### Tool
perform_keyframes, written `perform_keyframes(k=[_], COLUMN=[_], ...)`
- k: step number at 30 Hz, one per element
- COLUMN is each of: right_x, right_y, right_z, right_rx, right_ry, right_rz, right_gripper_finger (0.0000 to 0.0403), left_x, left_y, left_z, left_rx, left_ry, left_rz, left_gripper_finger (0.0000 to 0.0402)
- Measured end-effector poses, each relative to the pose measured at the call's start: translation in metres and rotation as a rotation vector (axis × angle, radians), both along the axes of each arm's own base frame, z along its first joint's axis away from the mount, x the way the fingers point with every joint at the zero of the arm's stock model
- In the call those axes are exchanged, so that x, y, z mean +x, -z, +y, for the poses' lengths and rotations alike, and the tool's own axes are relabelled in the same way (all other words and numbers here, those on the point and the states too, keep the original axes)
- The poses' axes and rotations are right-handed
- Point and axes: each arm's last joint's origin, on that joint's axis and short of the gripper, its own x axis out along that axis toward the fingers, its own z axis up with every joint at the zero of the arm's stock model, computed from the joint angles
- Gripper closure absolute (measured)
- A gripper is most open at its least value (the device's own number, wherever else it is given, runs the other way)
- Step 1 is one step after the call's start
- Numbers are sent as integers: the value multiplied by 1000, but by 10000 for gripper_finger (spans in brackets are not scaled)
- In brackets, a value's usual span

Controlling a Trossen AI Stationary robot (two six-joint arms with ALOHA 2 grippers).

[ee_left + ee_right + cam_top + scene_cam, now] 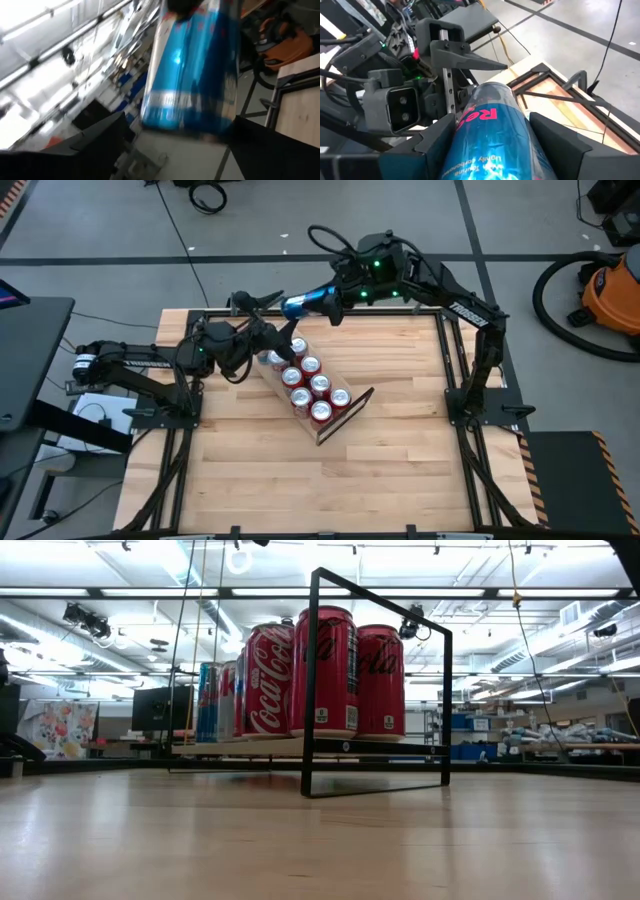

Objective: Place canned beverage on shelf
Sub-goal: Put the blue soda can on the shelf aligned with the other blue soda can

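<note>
Right end effector [318,302] is clenched on the blue can [298,306], held above the table's [400,470] far edge beyond the shelf [342,415]. Left end effector [258,315], fingers spread and released, sits beside it. Red cans [310,385] occupy the shelf. The blue can's label is only partly legible.

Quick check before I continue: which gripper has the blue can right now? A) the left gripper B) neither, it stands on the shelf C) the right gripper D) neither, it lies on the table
C: the right gripper is closed on the blue can, lifted off the table, while the left gripper stands open beside it.
</note>
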Motion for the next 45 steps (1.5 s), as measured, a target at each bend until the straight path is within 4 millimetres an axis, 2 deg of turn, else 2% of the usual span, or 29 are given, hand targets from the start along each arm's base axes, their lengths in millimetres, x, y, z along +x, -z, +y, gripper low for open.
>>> perform_keyframes(k=[4, 12, 18, 23, 28, 32, 37, 42, 45], right_x=[-4, -11, -15, -10, 2, 7, 14, 25, 35], right_y=[-2, -1, 3, 12, 28, 34, 33, 33, 34], right_z=[-4, -15, -28, -39, -50, -52, -56, -56, -56], right_rx=[-2, -24, -67, -49, 5, 17, 27, 17, 11], right_ry=[13, 41, 109, 136, 126, 130, 144, 138, 115], right_rz=[-5, 33, 64, 67, 35, 15, -14, -25, -27], right_gripper_finger=[152, 152, 151, 151, 151, 151, 151, 151, 151], left_x=[-2, -5, -28, -60, -81, -88, -87, -92, -96], left_y=[1, 11, 12, 8, 4, -3, -23, -47, -53], left_z=[-5, -28, -39, -34, -29, -22, -14, -5, -2], left_rx=[-56, -161, -336, -461, -540, -613, -655, -721, -742], left_ry=[-70, -138, -116, -97, -64, -32, -48, 6, 16], left_rz=[-38, -33, -136, -200, -241, -226, -154, -216, -244], left_gripper_finger=[56, 56, 56, 56, 56, 58, 72, 79, 79])
